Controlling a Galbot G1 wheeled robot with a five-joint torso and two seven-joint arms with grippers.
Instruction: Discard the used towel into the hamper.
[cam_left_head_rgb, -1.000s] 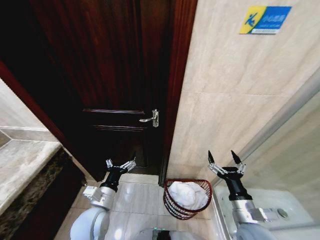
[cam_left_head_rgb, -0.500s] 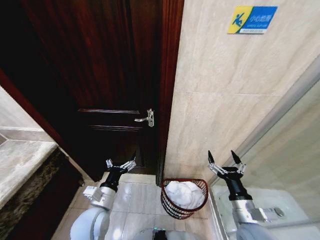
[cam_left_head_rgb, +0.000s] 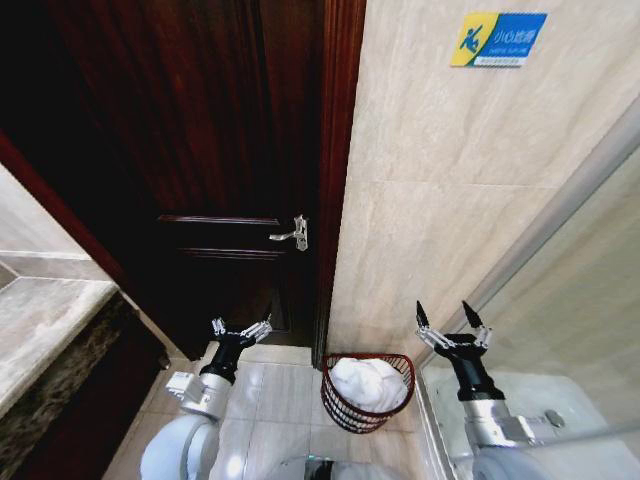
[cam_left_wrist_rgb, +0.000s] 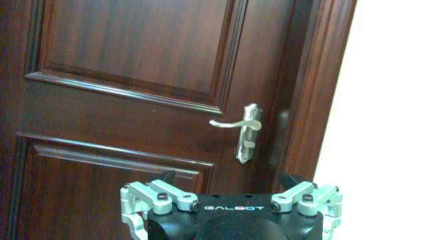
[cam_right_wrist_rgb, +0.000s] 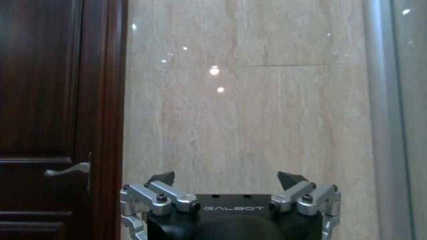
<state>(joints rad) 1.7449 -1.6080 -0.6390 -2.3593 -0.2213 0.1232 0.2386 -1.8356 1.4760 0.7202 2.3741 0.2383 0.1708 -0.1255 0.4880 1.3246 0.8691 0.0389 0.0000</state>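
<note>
The whole head view has slid slightly, so the camera moved and not the room: the hamper (cam_left_head_rgb: 367, 391) sits on the floor by the door frame (cam_left_head_rgb: 338, 180) with the white towel (cam_left_head_rgb: 366, 384) inside, suggesting the discard is done, while left gripper (cam_left_head_rgb: 241, 329) and right gripper (cam_left_head_rgb: 451, 321) hang spread wide and empty.

The small round dark red-brown wire hamper (cam_left_head_rgb: 367, 391) stands on the floor against the beige tiled wall (cam_left_head_rgb: 450, 200), right of the dark wooden door (cam_left_head_rgb: 220, 150). A white crumpled towel (cam_left_head_rgb: 368, 382) lies inside it.
</note>
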